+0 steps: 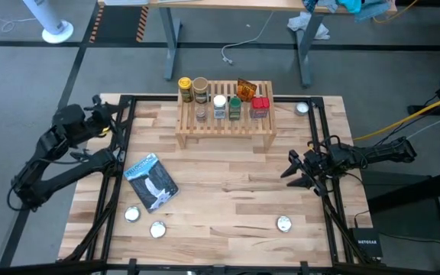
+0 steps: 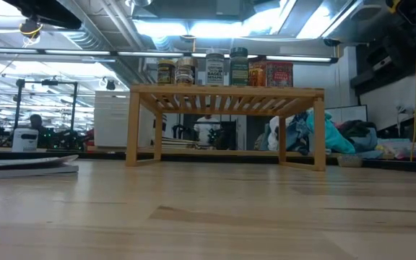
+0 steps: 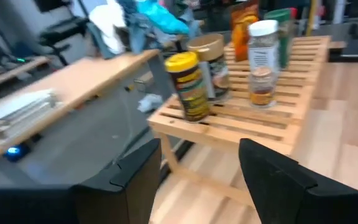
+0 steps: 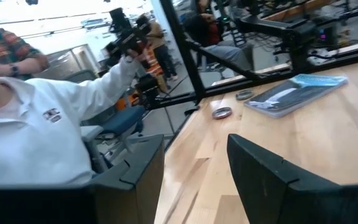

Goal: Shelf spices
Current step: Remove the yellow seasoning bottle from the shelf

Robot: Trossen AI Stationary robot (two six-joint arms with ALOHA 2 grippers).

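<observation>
- All spices (image 1: pixel 221 100) stood on the shelf (image 1: pixel 225 126), far centre of the counter (image 1: pixel 228 191); task looked complete.
- Left gripper (image 1: pixel 102 116) at far-left edge, right gripper (image 1: pixel 296 169) at right edge: both parted, empty, apparently parked clear.

Left claw (image 1: pixel 111 126), right claw (image 1: pixel 295 173) open, empty.

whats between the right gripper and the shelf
Nothing: in the high view only bare tabletop lies between the right gripper and the shelf, which already carries the spices.
</observation>
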